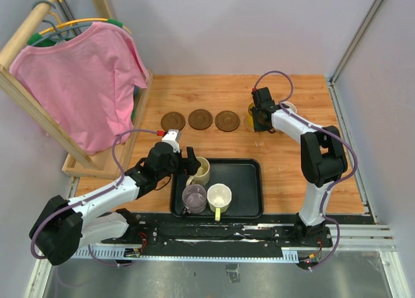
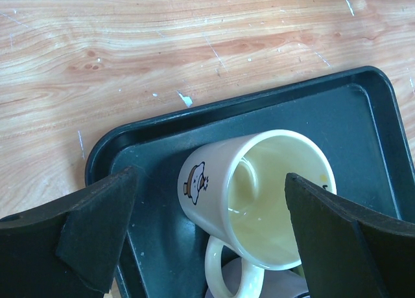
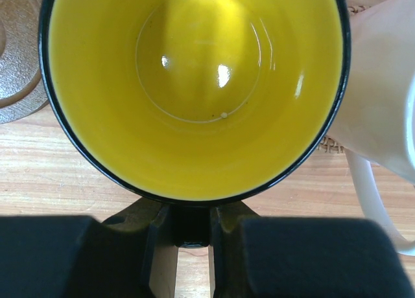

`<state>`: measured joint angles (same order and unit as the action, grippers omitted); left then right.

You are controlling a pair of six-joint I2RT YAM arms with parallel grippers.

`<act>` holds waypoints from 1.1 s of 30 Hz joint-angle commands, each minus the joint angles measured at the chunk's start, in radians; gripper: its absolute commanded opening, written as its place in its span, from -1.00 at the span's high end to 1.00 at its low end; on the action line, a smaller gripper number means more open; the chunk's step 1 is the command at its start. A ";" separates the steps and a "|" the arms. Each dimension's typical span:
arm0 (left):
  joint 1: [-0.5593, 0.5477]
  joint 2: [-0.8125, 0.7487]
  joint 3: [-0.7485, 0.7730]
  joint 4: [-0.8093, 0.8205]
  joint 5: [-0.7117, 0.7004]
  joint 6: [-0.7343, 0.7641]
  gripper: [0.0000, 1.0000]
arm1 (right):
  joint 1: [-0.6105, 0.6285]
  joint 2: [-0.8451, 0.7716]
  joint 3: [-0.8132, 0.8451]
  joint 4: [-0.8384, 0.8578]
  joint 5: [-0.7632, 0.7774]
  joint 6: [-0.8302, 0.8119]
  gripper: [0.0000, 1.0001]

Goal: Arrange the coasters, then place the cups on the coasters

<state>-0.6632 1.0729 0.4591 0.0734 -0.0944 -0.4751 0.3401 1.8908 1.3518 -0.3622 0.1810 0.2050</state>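
Observation:
Three dark brown coasters [image 1: 173, 121] [image 1: 200, 119] [image 1: 227, 120] lie in a row at the back. My right gripper [image 1: 260, 121] [image 3: 190, 228] is shut on the dark handle of the amber-yellow cup [image 3: 194, 84], just right of the row; what lies under that cup is hidden. Beside it a pale cup [image 1: 289, 108] [image 3: 389, 97] stands on a tan woven coaster [image 3: 331, 143]. My left gripper [image 1: 192, 160] [image 2: 211, 236] is open, one finger beside the cream cup [image 2: 259, 194] in the black tray [image 2: 149, 155] and the other over its mouth. A grey-lilac cup [image 1: 194, 197] and a white cup with a yellowish handle [image 1: 219, 197] also stand in the tray.
A wooden rack with a pink shirt [image 1: 84, 84] stands at the left edge, its base reaching toward the coasters. The grey walls and a metal rail [image 1: 350, 142] bound the wooden table at the back and right.

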 commanded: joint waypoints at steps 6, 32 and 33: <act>0.004 0.009 0.012 0.029 -0.004 0.004 -0.99 | -0.023 0.009 0.023 0.059 -0.011 0.020 0.98; 0.005 0.005 -0.001 0.033 -0.005 -0.003 -0.99 | -0.026 0.006 -0.009 0.050 0.027 0.060 0.86; 0.005 0.006 -0.002 0.034 -0.004 -0.005 -0.99 | -0.026 0.001 -0.013 0.047 0.030 0.064 0.84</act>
<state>-0.6632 1.0775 0.4591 0.0746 -0.0940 -0.4759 0.3401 1.9118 1.3506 -0.3359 0.1684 0.2432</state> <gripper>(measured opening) 0.994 0.189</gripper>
